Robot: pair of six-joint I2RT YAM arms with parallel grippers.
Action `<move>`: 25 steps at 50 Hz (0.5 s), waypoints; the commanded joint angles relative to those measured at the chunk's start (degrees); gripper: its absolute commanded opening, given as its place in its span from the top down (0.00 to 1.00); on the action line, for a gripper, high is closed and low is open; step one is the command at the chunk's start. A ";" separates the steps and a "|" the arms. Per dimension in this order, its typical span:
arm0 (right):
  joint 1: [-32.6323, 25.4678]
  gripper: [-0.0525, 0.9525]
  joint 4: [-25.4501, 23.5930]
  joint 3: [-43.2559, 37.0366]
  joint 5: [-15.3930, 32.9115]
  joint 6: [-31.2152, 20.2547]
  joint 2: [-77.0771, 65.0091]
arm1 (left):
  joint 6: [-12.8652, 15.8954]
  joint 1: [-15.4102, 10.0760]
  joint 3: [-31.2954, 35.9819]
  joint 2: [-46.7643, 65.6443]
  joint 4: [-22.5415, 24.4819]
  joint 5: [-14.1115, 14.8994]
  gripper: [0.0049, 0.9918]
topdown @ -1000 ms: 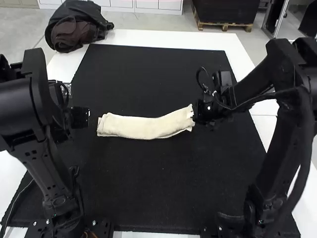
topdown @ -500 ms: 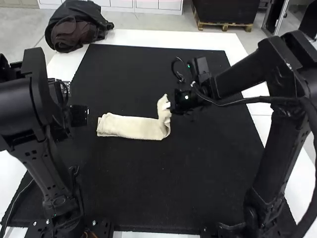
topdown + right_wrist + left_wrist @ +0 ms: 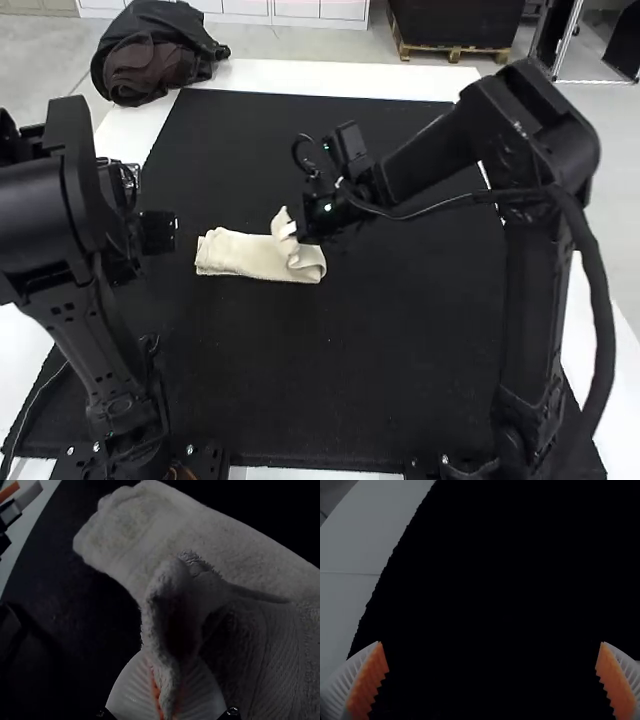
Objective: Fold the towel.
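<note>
The cream towel [image 3: 245, 254] lies as a narrow strip across the middle of the black mat, its right end raised and curled back over the strip. My right gripper [image 3: 296, 230] holds that lifted end; in the right wrist view the right gripper [image 3: 167, 700] is shut on a pinched edge of the towel [image 3: 225, 545]. Left of the towel and apart from it, my left gripper [image 3: 160, 232] hangs over the mat. In the left wrist view the left gripper [image 3: 492, 667] has its fingers wide apart with only dark mat between them.
The black mat [image 3: 350, 380] covers most of the white table [image 3: 330, 76]. A dark bag [image 3: 155, 50] with brown cloth lies at the table's far left corner. The left gripper's orange pad and white finger appear at a corner of the right wrist view.
My right gripper has moved left across the mat, carrying the towel's right end up and back over the rest, so the towel's footprint is shorter. The left arm has stayed almost still.
</note>
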 commanded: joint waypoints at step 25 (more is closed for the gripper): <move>5.42 0.97 0.28 18.19 0.07 1.77 13.12 | 0.98 5.34 -3.60 -0.79 2.54 0.13 0.02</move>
